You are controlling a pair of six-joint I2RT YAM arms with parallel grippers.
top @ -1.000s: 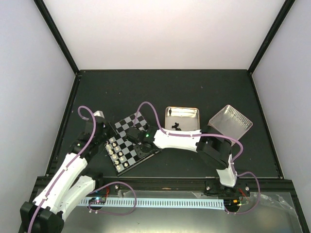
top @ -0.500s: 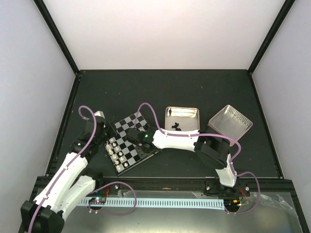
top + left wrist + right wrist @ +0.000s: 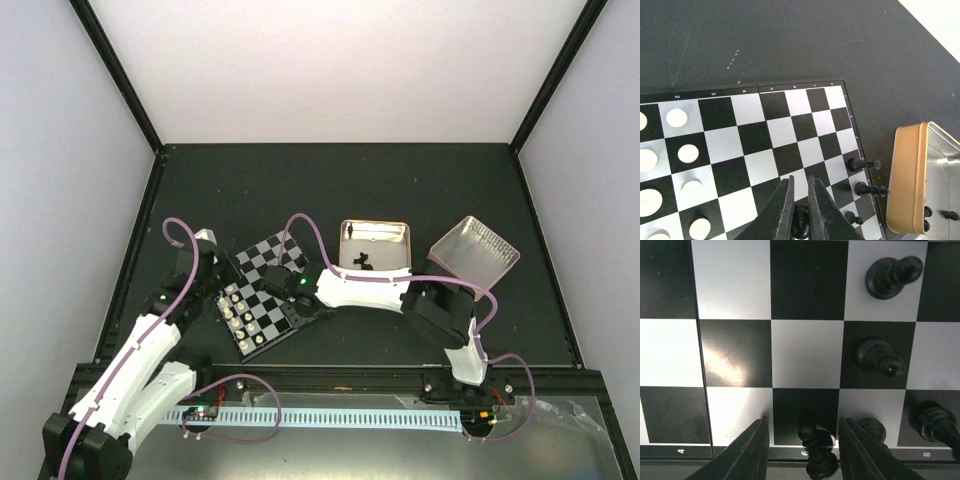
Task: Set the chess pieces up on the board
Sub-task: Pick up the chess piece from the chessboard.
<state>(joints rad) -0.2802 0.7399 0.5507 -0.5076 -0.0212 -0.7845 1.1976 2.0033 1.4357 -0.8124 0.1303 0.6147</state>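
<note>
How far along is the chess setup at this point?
Done: cream-white pieces stand on one side of the small black-and-grey checkered chessboard, and a few tiny black chess pieces sit near the opposite edge. In hand: the right gripper is open around one more black piece. Left: further black pieces lie in the gold-rimmed rectangular tin.

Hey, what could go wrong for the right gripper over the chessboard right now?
The right gripper stands open around a black piece on the board's edge row; a bump could tip it off. One finger sits right beside a neighbouring piece and might knock it over.
</note>
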